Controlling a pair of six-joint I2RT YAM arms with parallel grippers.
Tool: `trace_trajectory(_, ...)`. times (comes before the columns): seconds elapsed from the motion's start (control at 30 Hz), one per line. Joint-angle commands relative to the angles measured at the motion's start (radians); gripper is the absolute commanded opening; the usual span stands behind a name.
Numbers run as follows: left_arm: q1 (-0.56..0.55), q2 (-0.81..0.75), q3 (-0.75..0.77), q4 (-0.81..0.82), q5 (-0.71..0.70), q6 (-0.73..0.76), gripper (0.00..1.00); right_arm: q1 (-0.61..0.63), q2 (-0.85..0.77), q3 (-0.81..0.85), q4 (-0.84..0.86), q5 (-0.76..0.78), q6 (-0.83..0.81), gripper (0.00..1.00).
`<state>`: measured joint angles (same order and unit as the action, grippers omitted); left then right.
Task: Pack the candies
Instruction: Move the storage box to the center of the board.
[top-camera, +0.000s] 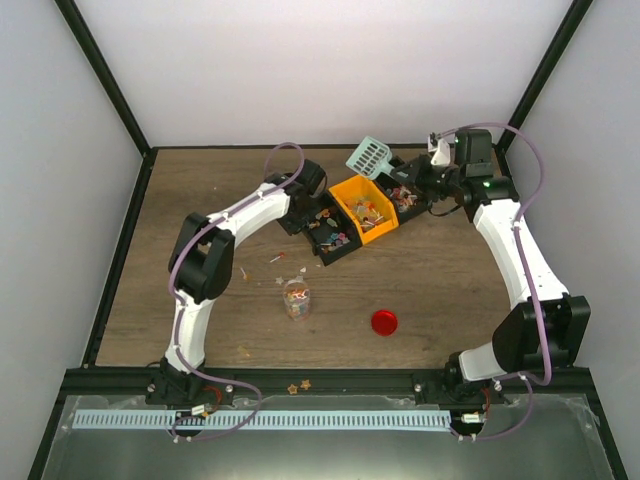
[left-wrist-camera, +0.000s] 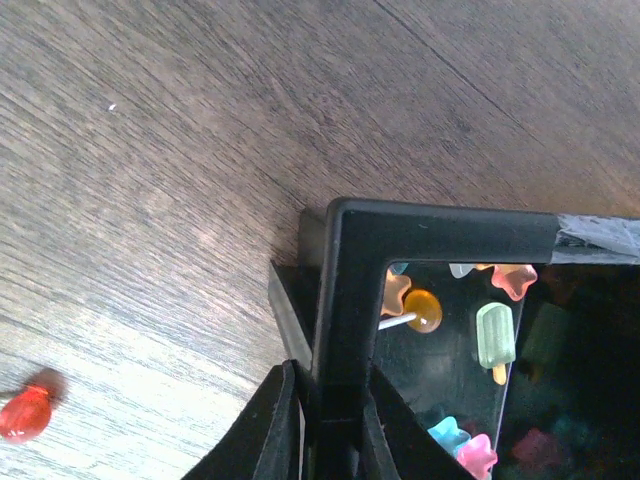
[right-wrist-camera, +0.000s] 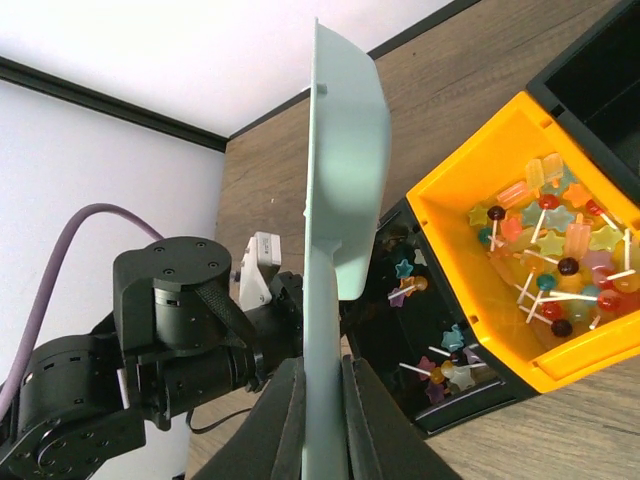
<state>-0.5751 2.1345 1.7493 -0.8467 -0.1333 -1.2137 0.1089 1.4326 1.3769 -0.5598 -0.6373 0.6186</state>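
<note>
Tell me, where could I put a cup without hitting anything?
The table is bare at its back left corner, and between the red lid and the right arm. It is crowded around the black bin and orange bin, where the scoop hovers, and near the jar and stray candies.

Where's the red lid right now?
Top view: the red lid lies on the table, right of the clear jar and closer to the near edge than the orange bin.
</note>
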Motion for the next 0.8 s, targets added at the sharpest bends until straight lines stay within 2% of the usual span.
trace_trajectory(0.0,0.022,-0.004,0.006,0.006,-0.008,0.076,0.10,-0.005,0.003,-0.016,-0.012,0.022,0.062,0.01)
trace_trajectory(0.2,0.034,-0.027,0.019,0.023,-0.049,0.143,0.11,-0.005,-0.042,-0.118,-0.008,0.032,0.186,0.01)
trace_trajectory(0.33,0.045,-0.024,0.060,0.018,-0.086,0.207,0.12,-0.005,-0.072,-0.157,-0.068,0.090,0.274,0.01)
trace_trajectory(0.53,0.051,-0.020,0.072,0.056,-0.092,0.297,0.14,0.001,-0.067,-0.103,-0.224,0.206,0.369,0.01)
trace_trajectory(0.77,0.054,-0.001,0.065,0.065,-0.076,0.325,0.16,0.061,-0.032,-0.093,-0.274,0.212,0.457,0.01)
